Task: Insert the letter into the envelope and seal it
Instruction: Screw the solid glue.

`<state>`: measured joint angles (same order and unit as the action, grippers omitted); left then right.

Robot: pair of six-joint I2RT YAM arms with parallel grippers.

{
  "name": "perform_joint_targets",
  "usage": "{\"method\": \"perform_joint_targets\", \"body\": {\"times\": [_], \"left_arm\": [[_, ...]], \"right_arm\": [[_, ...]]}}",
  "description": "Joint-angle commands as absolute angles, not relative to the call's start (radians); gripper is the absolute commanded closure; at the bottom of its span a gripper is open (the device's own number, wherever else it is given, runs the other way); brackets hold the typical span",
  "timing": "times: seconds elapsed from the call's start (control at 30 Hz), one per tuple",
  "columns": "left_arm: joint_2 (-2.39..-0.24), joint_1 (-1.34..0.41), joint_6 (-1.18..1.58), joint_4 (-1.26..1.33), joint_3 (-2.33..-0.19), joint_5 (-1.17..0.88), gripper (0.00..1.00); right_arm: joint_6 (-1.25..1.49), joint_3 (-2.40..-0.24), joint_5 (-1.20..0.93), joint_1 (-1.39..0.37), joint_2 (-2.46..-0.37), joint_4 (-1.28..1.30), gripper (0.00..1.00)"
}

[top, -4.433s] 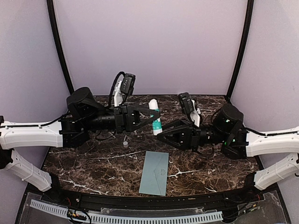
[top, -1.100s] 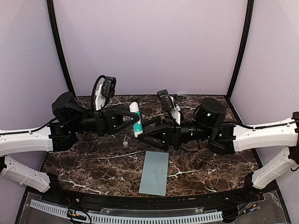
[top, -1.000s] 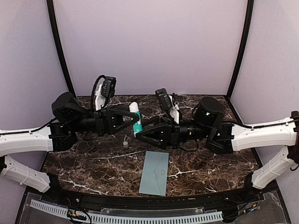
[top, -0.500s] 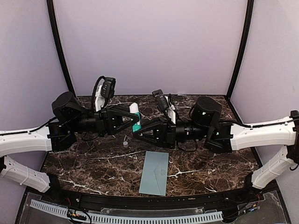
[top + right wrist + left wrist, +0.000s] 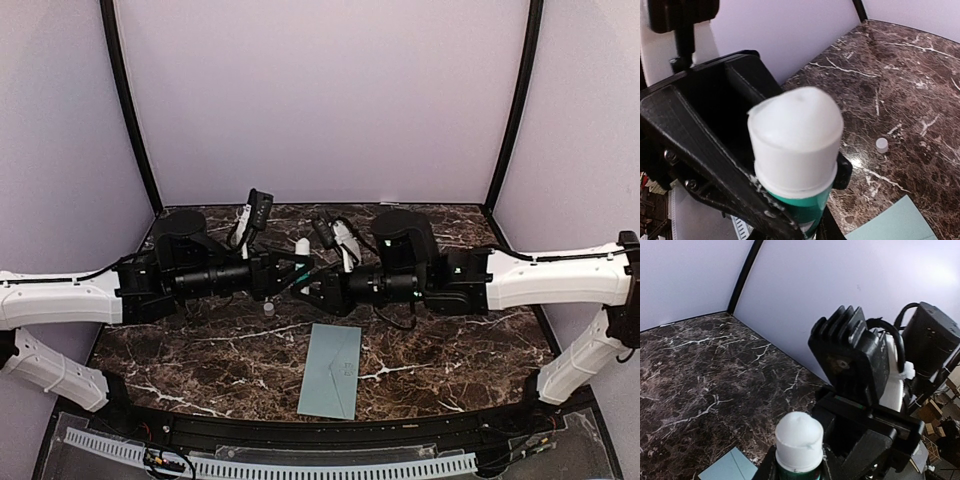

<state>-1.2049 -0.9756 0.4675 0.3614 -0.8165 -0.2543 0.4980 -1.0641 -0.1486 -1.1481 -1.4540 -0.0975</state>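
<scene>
Left gripper (image 5: 796, 471) and, seemingly, right gripper (image 5: 792, 231) are both closed on the glue stick (image 5: 301, 248).

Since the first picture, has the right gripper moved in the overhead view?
Yes. The right gripper has travelled left: its jaws were behind the middle of the envelope and now sit behind its left corner, at the glue stick.
</scene>
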Motion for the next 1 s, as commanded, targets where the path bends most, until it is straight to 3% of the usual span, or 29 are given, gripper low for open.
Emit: {"method": "perform_joint_targets", "body": {"times": [0.0,0.2,0.4,0.5,0.63,0.73,0.97], "left_arm": [[-1.272,-1.029,0.523,0.281,-0.831,-0.086,1.0],[-1.298,-1.034,0.639,0.326,-0.819,-0.013,1.0],[-1.287,-1.034,0.682,0.358,-0.8,-0.02,1.0],[-1.272,-1.034,0.694,0.371,-0.781,-0.027,1.0],[-1.193,-1.031,0.7,0.364,-0.775,-0.013,1.0],[-1.154,-1.016,0.688,0.345,-0.803,-0.043,1.0],[-1.114,-0.953,0.702,0.386,-0.833,-0.262,1.0]], "right_arm": [[0.498,-1.196,0.118,-1.16,-1.511,-0.023,0.91],[0.491,-1.305,0.287,-1.189,-1.603,0.136,0.91],[0.499,-1.289,0.307,-1.201,-1.595,0.109,0.88],[0.48,-1.261,0.255,-1.201,-1.557,0.071,0.74],[0.453,-1.211,0.172,-1.201,-1.464,0.034,0.46],[0.449,-1.129,0.103,-1.184,-1.362,-0.032,0.3],[0.524,-0.924,-0.239,-1.062,-1.171,-0.266,0.19]]}}
